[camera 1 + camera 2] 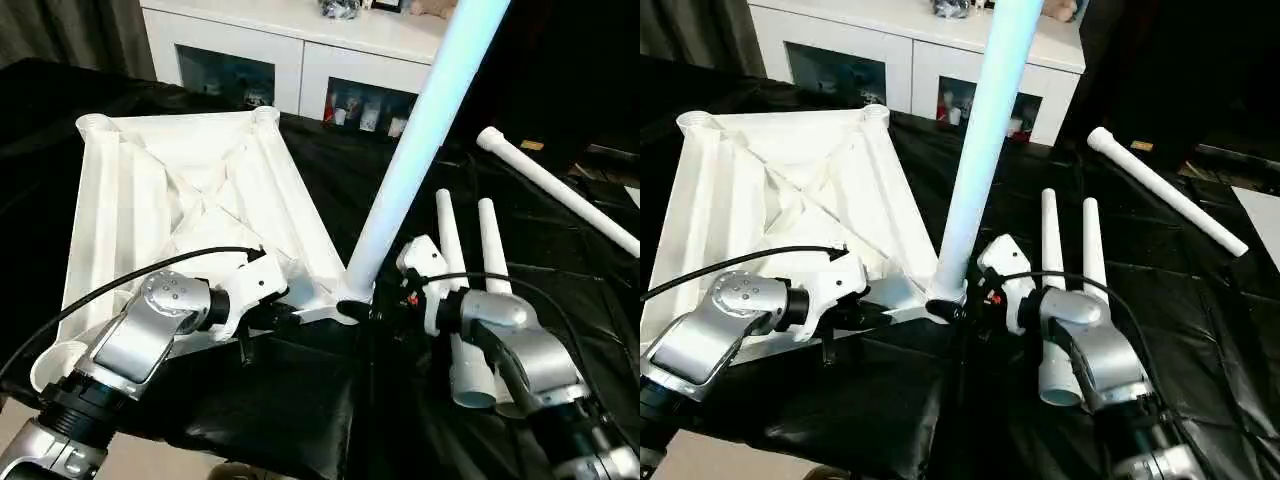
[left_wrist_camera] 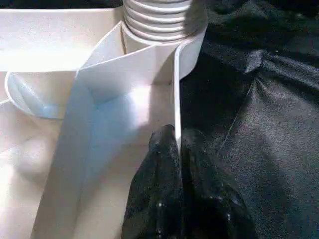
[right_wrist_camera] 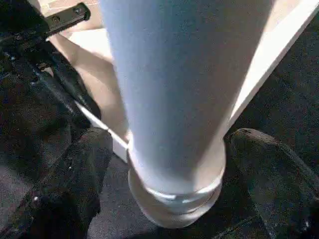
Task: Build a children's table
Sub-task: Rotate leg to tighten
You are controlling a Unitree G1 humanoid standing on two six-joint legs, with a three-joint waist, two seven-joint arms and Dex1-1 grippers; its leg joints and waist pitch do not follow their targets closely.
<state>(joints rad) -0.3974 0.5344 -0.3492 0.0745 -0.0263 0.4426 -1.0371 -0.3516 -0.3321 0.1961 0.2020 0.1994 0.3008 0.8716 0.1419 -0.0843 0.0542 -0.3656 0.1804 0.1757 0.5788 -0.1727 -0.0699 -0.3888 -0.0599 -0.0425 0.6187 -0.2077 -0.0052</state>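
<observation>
The white table top (image 1: pixel 190 190) lies upside down on a black cloth (image 1: pixel 300 400), so its ribs face up. One white leg (image 1: pixel 420 150) stands up in the corner of the top closest to the robot and leans a little to the right.

The left claw (image 1: pixel 285 318) is pinched tight on the thin side wall of the table top, right beside that corner. In the left wrist view its two black fingers (image 2: pixel 164 169) squeeze the wall between them, and the leg's ringed bottom end sits in its round hole just past them.

The right claw (image 1: pixel 975 300) is down low at the foot of the standing leg. Its two black fingers (image 3: pixel 75 169) are spread wide, one on each side of the leg. There is a gap between each finger and the leg, so it is not squeezing it.

Two more white legs (image 1: pixel 470 290) lie side by side on the cloth, partly under the right arm. A fourth leg (image 1: pixel 555 190) lies farther off to the right, well apart from both claws. A white cabinet (image 1: pixel 290 50) stands behind the cloth.
</observation>
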